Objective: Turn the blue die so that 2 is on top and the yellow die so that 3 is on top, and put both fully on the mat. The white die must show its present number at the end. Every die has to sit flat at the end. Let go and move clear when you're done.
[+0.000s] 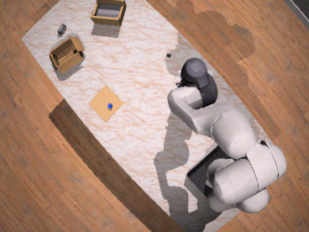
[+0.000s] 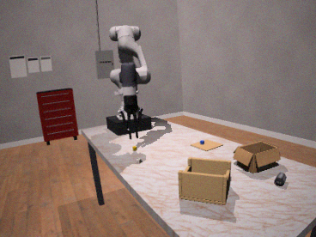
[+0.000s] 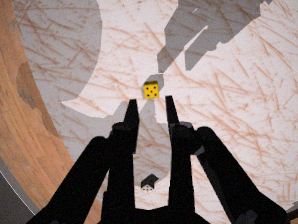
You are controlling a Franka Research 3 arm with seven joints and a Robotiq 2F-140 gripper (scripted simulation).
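The yellow die (image 2: 135,148) (image 3: 151,90) lies on the table and shows five pips to the wrist camera; I cannot make it out in the top view. My gripper (image 2: 134,137) (image 3: 152,108) is partly open and empty, with its fingers pointing down above the table near the yellow die. The white die (image 1: 169,53) (image 2: 140,161) (image 3: 147,187) lies on the table apart from the yellow one, and its number is too small to read surely. The blue die (image 1: 110,106) (image 2: 202,142) is on the tan mat (image 1: 105,91) (image 2: 207,148); its number cannot be read.
An open cardboard box (image 1: 67,55) (image 2: 257,156) stands beyond the mat. A wooden bin (image 1: 107,20) (image 2: 203,186) stands at the table's far end. A dark mouse-like object (image 1: 62,29) (image 2: 280,179) lies near the box. The table's long edge runs near the yellow and white dice.
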